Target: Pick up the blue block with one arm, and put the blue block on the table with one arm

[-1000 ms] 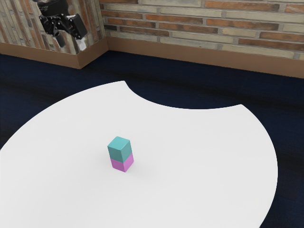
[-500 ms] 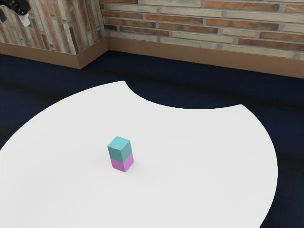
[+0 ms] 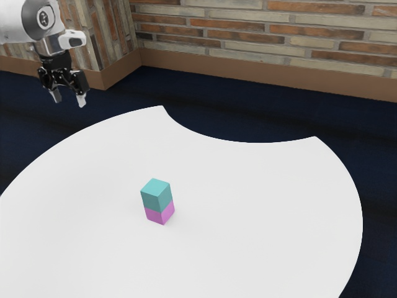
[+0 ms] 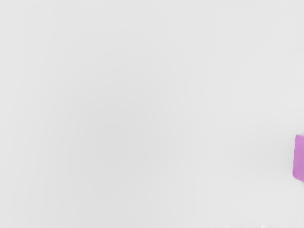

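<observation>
My gripper (image 3: pixel 69 99) hangs at the upper left of the exterior view, its two fingertips apart with nothing between them. It is well away from the blocks, toward the exterior view's left. The blue block (image 3: pixel 156 194), teal in colour, rests on top of a pink-purple block (image 3: pixel 160 213) that stands on the white table (image 3: pixel 248 211). In the wrist view a part of the purple block (image 4: pixel 299 159) is cut off by the picture's edge, against the pale tabletop (image 4: pixel 142 95).
The round table has a curved notch in its far edge (image 3: pixel 248 142). Beyond it are a dark blue floor (image 3: pixel 205 93) and a brick wall (image 3: pixel 248 31) with a brown baseboard (image 3: pixel 279 77).
My gripper first went up and toward the exterior view's left, then came down and back toward its right. More of the white arm is in view. The two stacked blocks have stayed still.
</observation>
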### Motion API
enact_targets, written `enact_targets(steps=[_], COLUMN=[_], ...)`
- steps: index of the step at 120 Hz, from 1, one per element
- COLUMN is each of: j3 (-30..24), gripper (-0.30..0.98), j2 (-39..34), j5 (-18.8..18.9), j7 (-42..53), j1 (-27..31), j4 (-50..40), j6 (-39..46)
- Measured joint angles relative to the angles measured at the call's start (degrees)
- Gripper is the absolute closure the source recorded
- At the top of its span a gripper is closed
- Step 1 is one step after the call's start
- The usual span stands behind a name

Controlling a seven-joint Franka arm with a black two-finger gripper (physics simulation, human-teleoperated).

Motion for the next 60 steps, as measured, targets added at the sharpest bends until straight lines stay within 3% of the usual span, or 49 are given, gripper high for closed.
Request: enact_targets(steps=[19,34,60], j3=[-12.98,-15.9,-18.94], gripper=[0.02,0.02,0.02], j2=[-9.13,-11.6,-9.38], j5=[3.39,5.8,7.2], j7=[-1.48,-4.41,-9.24], j1=[-0.73,-2.81,-2.67], j4=[-17.79,-24.64,-29.66], j6=[8.15,13.83,21.49])
